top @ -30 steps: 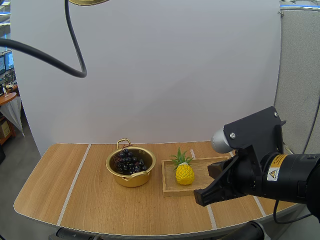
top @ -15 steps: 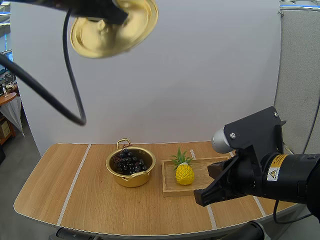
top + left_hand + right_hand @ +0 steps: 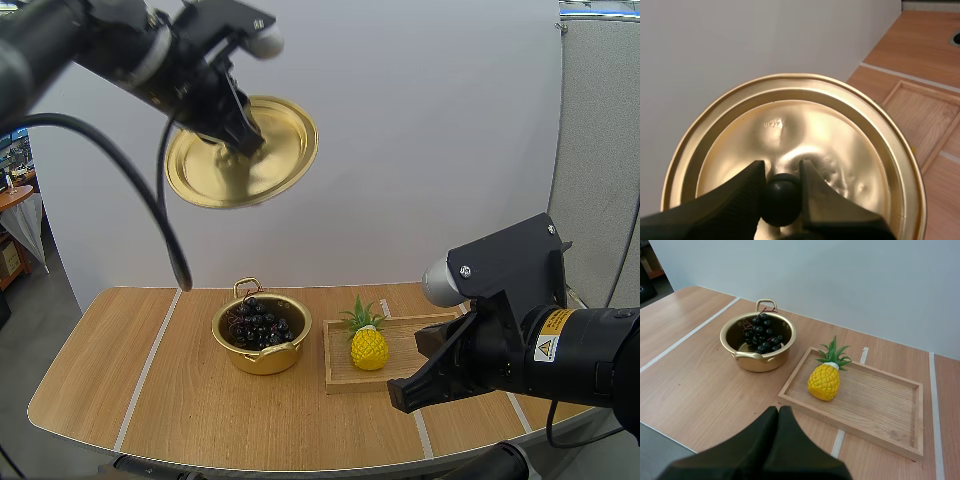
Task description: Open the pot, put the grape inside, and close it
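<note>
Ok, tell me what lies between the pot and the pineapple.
In the right wrist view, only bare table and the rim of the wooden tray separate the pot from the pineapple, which stands in that tray.

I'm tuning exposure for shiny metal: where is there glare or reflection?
High view: the lid held by the left gripper shines evenly. Left wrist view: pale patches on the lid around its knob. Right wrist view: the pot wall has a mild sheen.
</note>
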